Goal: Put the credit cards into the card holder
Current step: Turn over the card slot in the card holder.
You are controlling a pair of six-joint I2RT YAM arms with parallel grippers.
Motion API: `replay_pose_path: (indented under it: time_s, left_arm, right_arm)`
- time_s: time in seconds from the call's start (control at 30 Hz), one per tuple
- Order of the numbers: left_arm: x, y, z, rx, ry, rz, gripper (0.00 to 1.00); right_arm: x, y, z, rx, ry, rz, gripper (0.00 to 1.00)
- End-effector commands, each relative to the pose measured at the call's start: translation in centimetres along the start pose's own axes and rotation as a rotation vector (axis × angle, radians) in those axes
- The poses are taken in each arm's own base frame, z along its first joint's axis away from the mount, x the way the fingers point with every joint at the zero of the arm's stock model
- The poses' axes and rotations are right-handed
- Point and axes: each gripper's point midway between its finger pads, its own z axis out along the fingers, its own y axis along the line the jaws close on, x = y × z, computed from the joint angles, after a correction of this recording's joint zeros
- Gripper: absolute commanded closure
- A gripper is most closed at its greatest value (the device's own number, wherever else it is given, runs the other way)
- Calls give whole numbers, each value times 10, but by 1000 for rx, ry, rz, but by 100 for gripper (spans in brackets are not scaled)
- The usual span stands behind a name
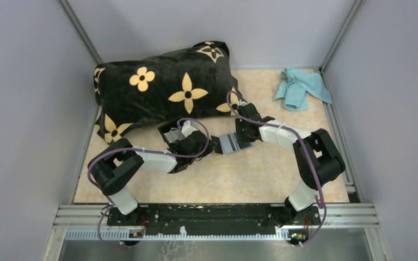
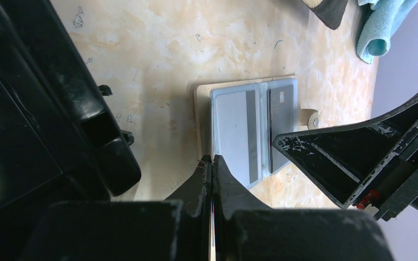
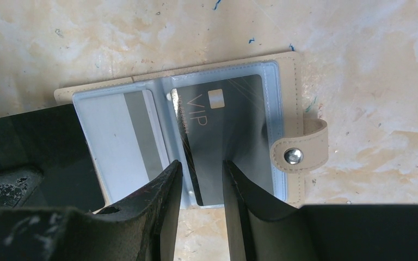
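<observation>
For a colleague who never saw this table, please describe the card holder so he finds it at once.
On the beige table, in front of the black flowered pillow, lies the card holder, opened flat. It is pale beige with clear pockets and a snap tab, unlike the blue cloth at far right.

black pillow (image 1: 163, 89) w/ yellow flowers back-left, blue cloth (image 1: 300, 89) back-right, beige tabletop (image 1: 250, 179), poss. marbled

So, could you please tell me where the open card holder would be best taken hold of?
Probably the snap tab: it sticks out past the edge of the card holder, which otherwise lies flat and open on the table. Come in low from that tab side, pinching the strap from above and below.
</observation>
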Motion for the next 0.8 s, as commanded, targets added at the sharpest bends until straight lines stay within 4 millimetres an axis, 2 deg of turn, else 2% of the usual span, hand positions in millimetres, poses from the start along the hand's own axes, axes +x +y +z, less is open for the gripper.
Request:
replay_pose_path:
  time_s: [0.0,0.77]
  left_arm:
    - [-2,-7,2,6,-13,-12,100]
    - [-1,-18,5,49,-5,-14,100]
  right_arm:
    - [-11,1,1,-12,-38,0,66]
    - [-7,-5,2,0,-27,14,66]
